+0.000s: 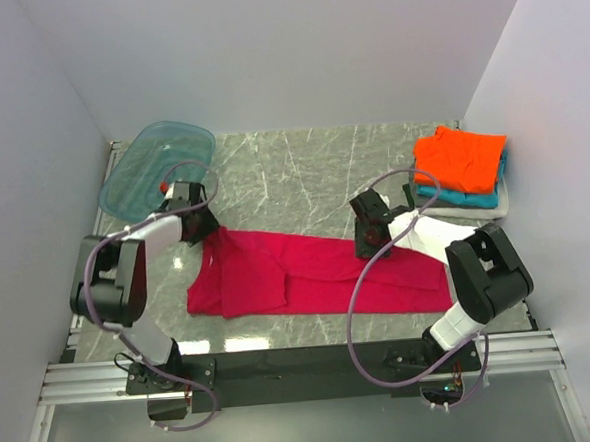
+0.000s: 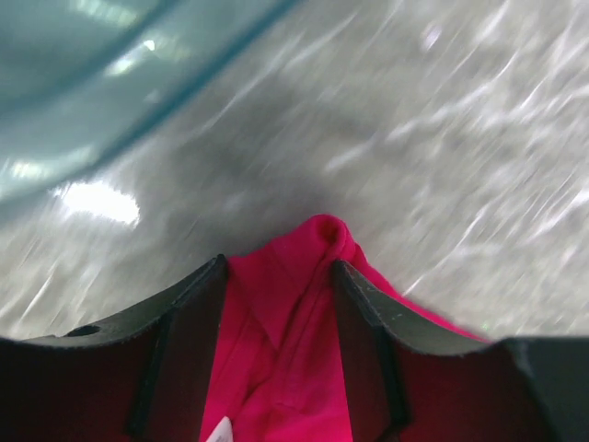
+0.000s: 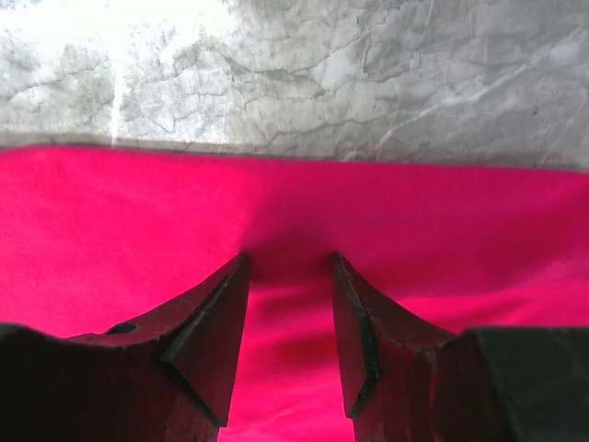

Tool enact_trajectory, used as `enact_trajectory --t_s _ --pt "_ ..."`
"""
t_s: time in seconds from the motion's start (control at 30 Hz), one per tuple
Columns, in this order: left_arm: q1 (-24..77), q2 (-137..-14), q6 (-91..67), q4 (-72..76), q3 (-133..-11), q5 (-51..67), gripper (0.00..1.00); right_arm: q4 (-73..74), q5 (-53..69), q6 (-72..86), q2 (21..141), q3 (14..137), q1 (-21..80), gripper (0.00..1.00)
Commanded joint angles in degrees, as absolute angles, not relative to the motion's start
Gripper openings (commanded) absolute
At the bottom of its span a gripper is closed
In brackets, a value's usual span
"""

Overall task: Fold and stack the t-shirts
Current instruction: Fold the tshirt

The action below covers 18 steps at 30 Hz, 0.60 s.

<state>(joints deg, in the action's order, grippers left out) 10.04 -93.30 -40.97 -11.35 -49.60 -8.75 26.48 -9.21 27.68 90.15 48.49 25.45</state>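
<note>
The crimson-magenta t-shirt (image 1: 318, 275) lies long across the front of the marble table (image 1: 292, 171). My left gripper (image 1: 203, 230) is at its far left corner, part open with a bunched fold of the crimson shirt (image 2: 294, 304) between the fingers (image 2: 198, 304). My right gripper (image 1: 369, 245) is at the shirt's far edge, right of the middle, its fingers (image 3: 216, 322) part open over the crimson cloth (image 3: 290, 368). The orange shirt (image 1: 458, 158) lies folded on the teal shirt (image 1: 464, 199), which lies on the grey-white shirt (image 1: 505, 196), at the back right.
The translucent teal tub (image 1: 158, 168) stands at the back left, just beyond my left gripper, and it fills the top left of the left wrist view (image 2: 101, 74). White walls close in the table on three sides.
</note>
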Motion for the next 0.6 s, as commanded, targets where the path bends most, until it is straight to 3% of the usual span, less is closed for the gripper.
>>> enact_trajectory --t_s 0.0,0.57 --pt "9.9 -99.3 -39.5 -11.8 -56.5 -7.6 0.56 28.4 -5.5 29.6 89.0 45.5 25.3 0.48" --pt "16.5 -122.2 -34.6 -16.2 -92.9 -6.3 0.54 32.6 6.4 33.4 86.7 45.6 39.3 0.48"
